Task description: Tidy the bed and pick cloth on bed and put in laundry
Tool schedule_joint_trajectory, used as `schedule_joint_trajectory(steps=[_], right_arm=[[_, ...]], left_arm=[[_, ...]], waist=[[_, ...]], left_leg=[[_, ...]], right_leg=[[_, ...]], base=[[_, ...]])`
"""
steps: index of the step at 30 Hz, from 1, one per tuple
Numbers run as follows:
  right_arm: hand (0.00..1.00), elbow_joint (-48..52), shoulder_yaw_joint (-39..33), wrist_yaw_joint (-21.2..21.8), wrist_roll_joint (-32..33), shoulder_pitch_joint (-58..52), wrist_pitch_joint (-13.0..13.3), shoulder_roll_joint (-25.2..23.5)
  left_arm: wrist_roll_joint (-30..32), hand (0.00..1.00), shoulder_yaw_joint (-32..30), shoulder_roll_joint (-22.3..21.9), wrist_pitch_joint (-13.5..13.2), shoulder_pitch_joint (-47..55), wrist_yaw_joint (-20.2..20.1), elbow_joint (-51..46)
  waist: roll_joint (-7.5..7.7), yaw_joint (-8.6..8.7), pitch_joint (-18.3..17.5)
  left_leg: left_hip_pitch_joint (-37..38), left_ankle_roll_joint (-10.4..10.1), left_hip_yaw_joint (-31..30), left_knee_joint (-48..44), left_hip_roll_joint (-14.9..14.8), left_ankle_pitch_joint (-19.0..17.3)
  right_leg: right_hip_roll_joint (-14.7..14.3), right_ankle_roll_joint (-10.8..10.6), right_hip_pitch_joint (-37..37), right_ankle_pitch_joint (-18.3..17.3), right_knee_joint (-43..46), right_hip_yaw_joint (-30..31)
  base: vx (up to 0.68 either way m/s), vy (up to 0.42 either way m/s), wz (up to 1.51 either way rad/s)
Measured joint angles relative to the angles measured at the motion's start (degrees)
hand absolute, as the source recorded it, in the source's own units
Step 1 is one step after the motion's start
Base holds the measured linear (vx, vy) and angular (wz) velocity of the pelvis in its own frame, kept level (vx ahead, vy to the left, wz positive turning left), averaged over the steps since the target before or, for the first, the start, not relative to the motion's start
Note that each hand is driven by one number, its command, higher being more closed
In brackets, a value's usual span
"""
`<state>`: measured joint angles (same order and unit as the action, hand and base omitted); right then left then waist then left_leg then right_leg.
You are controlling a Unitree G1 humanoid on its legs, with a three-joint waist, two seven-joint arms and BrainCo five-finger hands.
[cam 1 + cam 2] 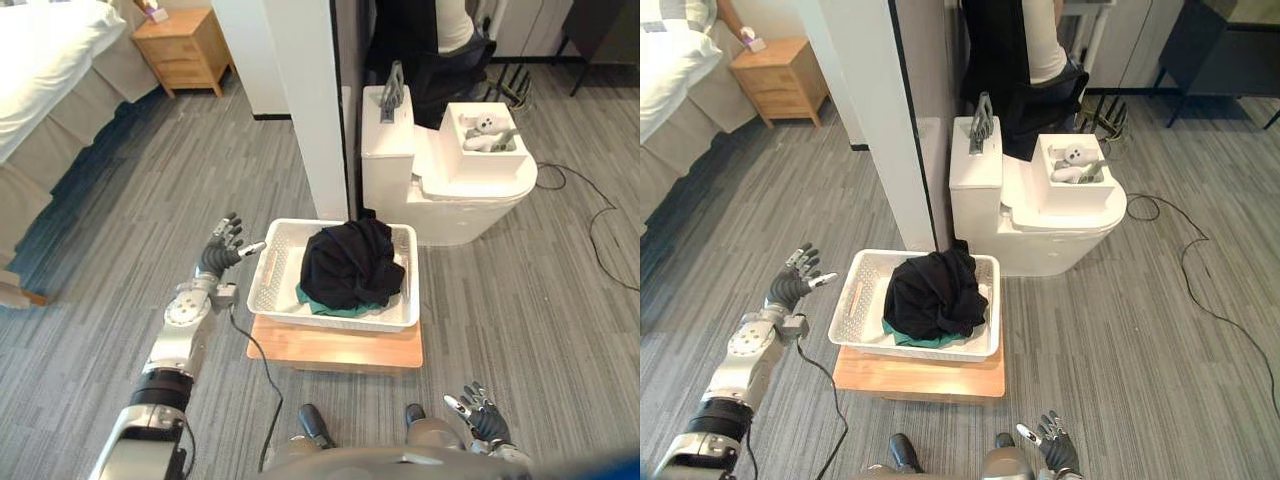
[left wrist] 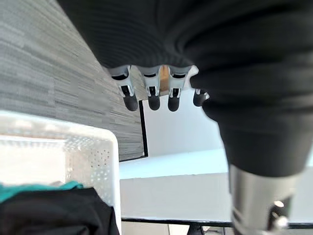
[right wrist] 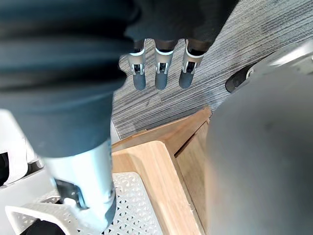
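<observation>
In white basket [image 1: 262, 285]: black cloth [image 1: 345, 262], green cloth [image 1: 335, 308].

Bright, even room light casts only soft, faint shadows.

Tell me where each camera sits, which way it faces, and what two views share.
Left eye view: on the head, looking down at the white basket of dark cloth; left robot hand beside it, right robot hand low.
Right eye view: same head, same scene, slightly offset.
Left wrist view: along its open fingers, past the basket corner.
Right wrist view: along its fingers, over the wooden stand.
Shared: all four show the basket.
</observation>
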<state>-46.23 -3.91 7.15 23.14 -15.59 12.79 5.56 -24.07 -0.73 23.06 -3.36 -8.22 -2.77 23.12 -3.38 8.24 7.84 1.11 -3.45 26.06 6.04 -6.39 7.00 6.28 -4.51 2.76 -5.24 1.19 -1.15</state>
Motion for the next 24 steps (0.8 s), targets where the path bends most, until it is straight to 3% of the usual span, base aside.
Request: schedule_joint_trajectory(steps=[1,4,6,10,13,15,17,24], right_arm=[[0.0,0.0,0.07,-0.45,0.13,0.05,0.11,-0.06],[0.0,0.01,0.15,-1.95,0.33,0.12,0.15,-0.49],[0.0,-0.07,0.37,-2.95,0.29,0.05,0.18,-0.73],[0.0,-2.75,0.79,-3.34,-0.07,0.26,1.52,-1.06],[0.0,-5.23,0.12,-2.54,-2.16,1.14,2.78,-0.96],[0.0,-7.01,-0.16,-1.89,-3.34,2.43,3.5,-0.9],[0.0,-7.12,-0.23,-1.31,-4.1,2.43,3.52,-0.92],[0.0,-9.77,-2.27,-0.92,-5.99,2.84,2.09,-0.91]], left_arm=[[-2.14,0.0,0.02,-1.35,1.47,1.9,-0.82,0.08],[-0.93,0.0,1.01,-6.87,3.5,9.24,-1.86,1.33],[-0.81,0.0,2.45,-9.9,5.27,13.18,-1.62,5.96],[2.57,0.0,1.97,-14.86,2.64,21.3,-0.53,21.96],[2.87,0.0,-1.74,-16.35,-1.59,22.75,0.05,27.36],[3.75,0.0,-2.92,-17.2,-3.11,23.18,1.57,30.59],[5.85,0.0,-4.17,-17.82,-3.01,23.25,3.23,30.61],[7.87,0.0,-7.46,-19.42,1.81,22.58,8.08,32.84]], waist=[[-0.14,0.04,-0.4],[0.23,-0.25,-0.47],[0.65,-1.29,-0.66],[2.07,-3.3,-1.84],[2.12,-4.86,-2.22],[1.9,-4.83,-2.37],[1.99,-4.87,-2.45],[1.78,-5.7,-4.08]], left_leg=[[0.07,-0.08,-0.08,0.0,-0.02,-0.1],[0.96,-0.44,-0.26,0.0,-0.21,-0.37],[2.14,-0.87,-0.03,0.0,-0.45,-0.7],[3.95,-1.64,0.23,0.0,-1.05,-1.27],[4.35,-1.72,0.47,0.0,-1.34,-1.31],[5.12,-1.86,0.5,0.0,-1.48,-1.45],[5.37,-2.24,0.5,0.0,-1.56,-1.72],[5.58,-2.14,0.48,0.01,-1.62,-2.31]], right_leg=[[0.03,0.08,0.19,-0.05,-0.15,-0.38],[-0.13,0.33,1.52,-0.28,-0.64,-0.83],[-0.35,0.55,2.52,-0.57,-0.78,-0.76],[-0.89,0.91,4.3,-1.43,-0.72,-0.66],[-1.13,1.03,4.83,-1.62,-0.56,-0.87],[-1.24,1.08,5.29,-1.91,-0.21,-0.84],[-1.29,1.13,5.32,-2.33,-0.01,-0.85],[-1.4,0.98,5.56,-2.91,0.02,-0.92]], base=[[0.08,-0.012,0.03],[0.07,-0.018,0.03],[0.06,-0.031,-0.04],[0.04,-0.037,0.0],[0.0,-0.025,0.04],[-0.03,-0.018,-0.06],[-0.02,-0.007,0.0],[0.0,-0.001,0.0]])
